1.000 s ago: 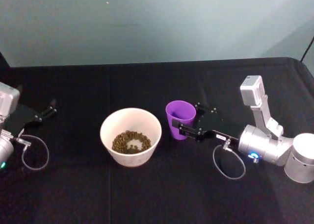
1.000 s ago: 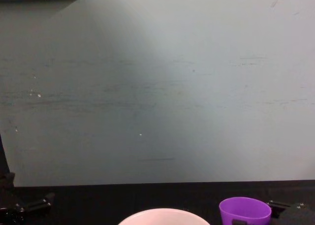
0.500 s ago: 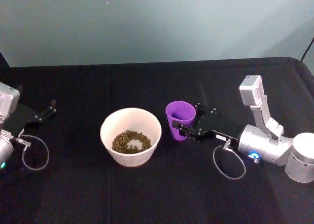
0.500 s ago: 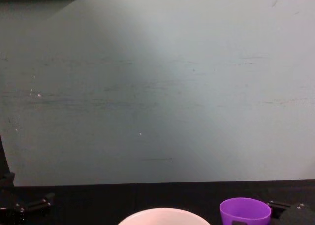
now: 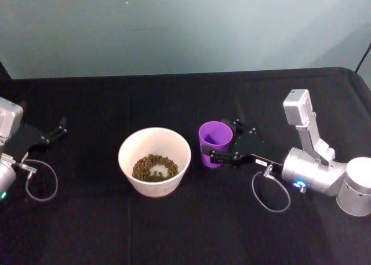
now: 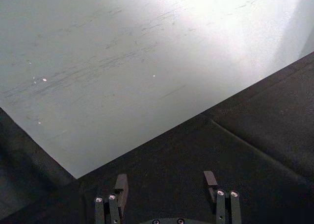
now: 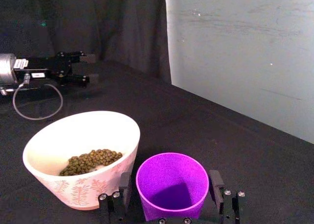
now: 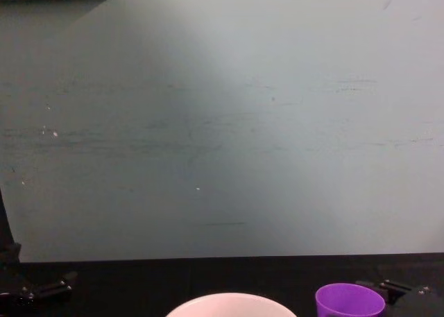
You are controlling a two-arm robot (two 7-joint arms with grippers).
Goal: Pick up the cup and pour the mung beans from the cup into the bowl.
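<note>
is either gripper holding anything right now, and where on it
The right gripper has a finger on each side of the purple cup, around its upper wall; it is open and not clamped. The left gripper is open and holds nothing.

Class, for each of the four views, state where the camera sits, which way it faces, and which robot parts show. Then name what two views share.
Head: high, looking down at the table; bowl of beans, cup, right gripper, left gripper.
Chest: low, facing the wall; bowl rim, cup top.
Left wrist: on the parked left arm, facing wall and table; its open fingers.
Right wrist: behind the cup, facing the bowl; fingers either side of the cup.
Head and right wrist share bowl, beans, cup.
</note>
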